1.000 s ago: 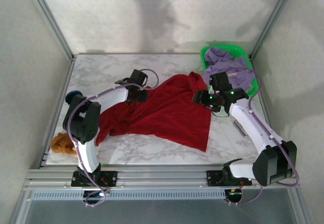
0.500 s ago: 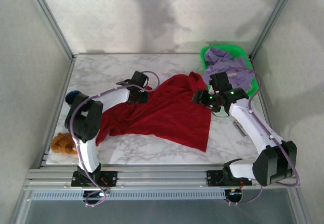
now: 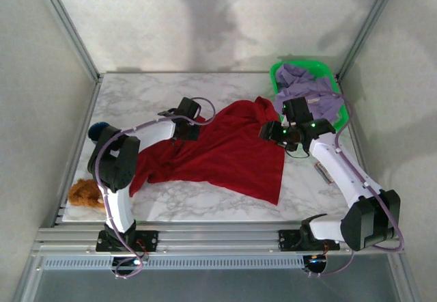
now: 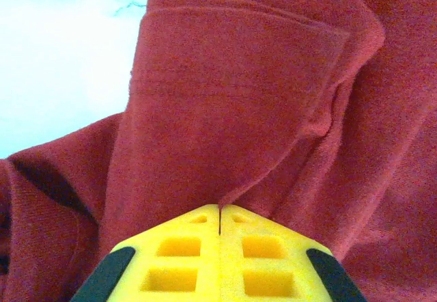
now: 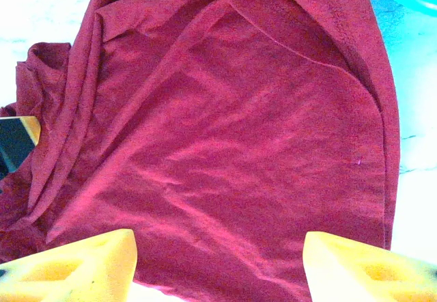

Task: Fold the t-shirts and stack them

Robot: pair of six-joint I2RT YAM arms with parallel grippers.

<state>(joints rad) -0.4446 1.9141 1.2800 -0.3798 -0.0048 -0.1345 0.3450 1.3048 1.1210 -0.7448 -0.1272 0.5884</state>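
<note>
Contact: left gripper (image 4: 220,213) pressed together, pinching a fold of the red t-shirt (image 4: 225,111) right at its tips. Right gripper (image 5: 218,257) spread wide, red cloth beneath it, lavender t-shirt (image 3: 300,76) in the green basket (image 3: 274,78) just beyond.

White marble table (image 3: 225,87); plain grey walls (image 3: 205,22).

The red shirt (image 3: 232,155) is plain deep red; the lavender shirt (image 3: 307,87) is pale purple; the basket (image 3: 274,76) is bright green; the counter (image 3: 136,97) is white marble with thin grey veins; the fuzzy lump (image 3: 83,193) is orange-brown; the left tool (image 4: 220,247) and right tool (image 5: 218,268) have yellow fingers; the left arm (image 3: 147,131) and right arm (image 3: 341,167) are white and black.
</note>
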